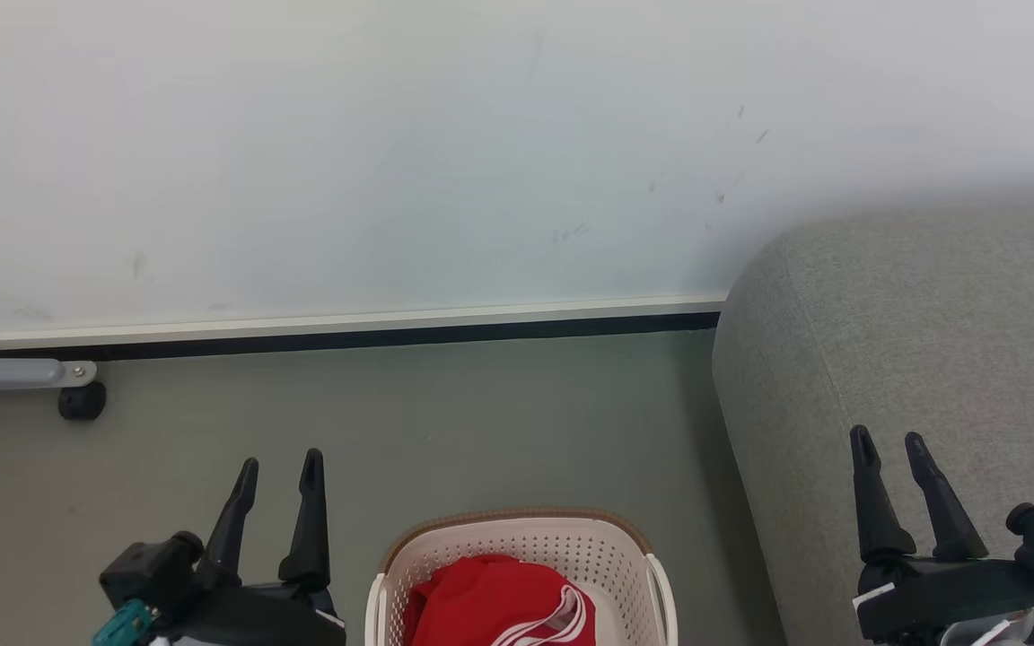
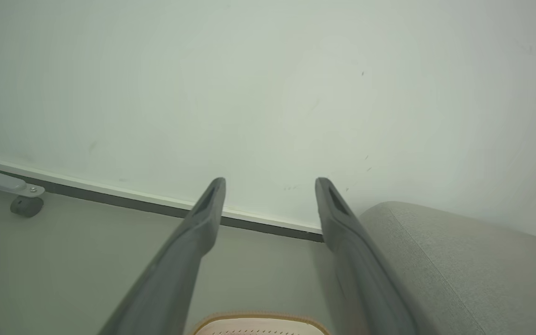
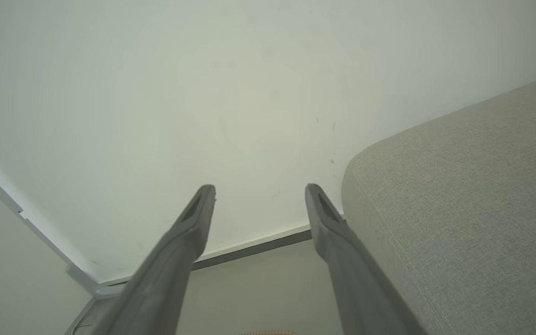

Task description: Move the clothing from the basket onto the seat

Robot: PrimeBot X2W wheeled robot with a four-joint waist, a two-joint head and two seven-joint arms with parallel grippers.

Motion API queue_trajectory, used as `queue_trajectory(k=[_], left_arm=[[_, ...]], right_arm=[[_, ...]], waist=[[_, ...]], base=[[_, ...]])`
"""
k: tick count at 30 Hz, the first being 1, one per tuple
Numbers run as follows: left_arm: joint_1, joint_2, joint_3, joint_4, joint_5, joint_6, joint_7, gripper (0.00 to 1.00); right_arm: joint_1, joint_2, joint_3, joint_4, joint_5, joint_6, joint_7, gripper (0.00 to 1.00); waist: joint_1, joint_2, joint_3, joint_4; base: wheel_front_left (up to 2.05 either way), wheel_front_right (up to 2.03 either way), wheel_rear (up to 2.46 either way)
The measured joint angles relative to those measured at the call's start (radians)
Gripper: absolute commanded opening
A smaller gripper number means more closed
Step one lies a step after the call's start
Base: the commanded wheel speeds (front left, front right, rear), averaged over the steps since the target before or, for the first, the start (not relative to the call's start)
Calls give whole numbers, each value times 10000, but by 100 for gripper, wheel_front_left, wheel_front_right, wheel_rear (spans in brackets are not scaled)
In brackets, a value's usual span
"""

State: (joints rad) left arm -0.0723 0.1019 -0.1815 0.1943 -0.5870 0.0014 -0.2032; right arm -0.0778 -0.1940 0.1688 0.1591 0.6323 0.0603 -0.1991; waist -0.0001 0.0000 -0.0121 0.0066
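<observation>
While poised beside the basket, held wide apart and empty: fingers of left gripper to its left, right gripper to its right, likely readying a reach. Clothing inside basket; seat just right of it.

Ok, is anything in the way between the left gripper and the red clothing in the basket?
Nothing visible does. The open left gripper sits left of the basket, and the red clothing lies uncovered inside, likely reachable from above.
</observation>
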Motion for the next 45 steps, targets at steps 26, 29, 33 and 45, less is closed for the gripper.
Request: queue_trajectory(k=[26, 29, 33, 45], left_arm=[[-17, -82, -186, -165, 1877, 65, -497, 100], [-17, -102, -165, -165, 2050, 61, -497, 100], [-12, -123, -94, -192, 2090, 59, -497, 100], [-3, -251, -2, -499, 2134, 63, -497, 100]], right_arm=[[-7, -96, 130, -155, -1845, 2, -545, 100], [-15, -75, 86, -134, -1879, 4, -546, 100], [-35, -17, 38, -23, -1941, 4, -546, 100], [-135, 23, 25, -142, -2111, 13, -546, 100]], waist=[[1, 0, 54, -76], [0, 0, 56, -78], [1, 0, 68, -98], [2, 0, 519, -346]], base=[[0, 0, 0], [0, 0, 0], [0, 0, 0], [0, 0, 0]])
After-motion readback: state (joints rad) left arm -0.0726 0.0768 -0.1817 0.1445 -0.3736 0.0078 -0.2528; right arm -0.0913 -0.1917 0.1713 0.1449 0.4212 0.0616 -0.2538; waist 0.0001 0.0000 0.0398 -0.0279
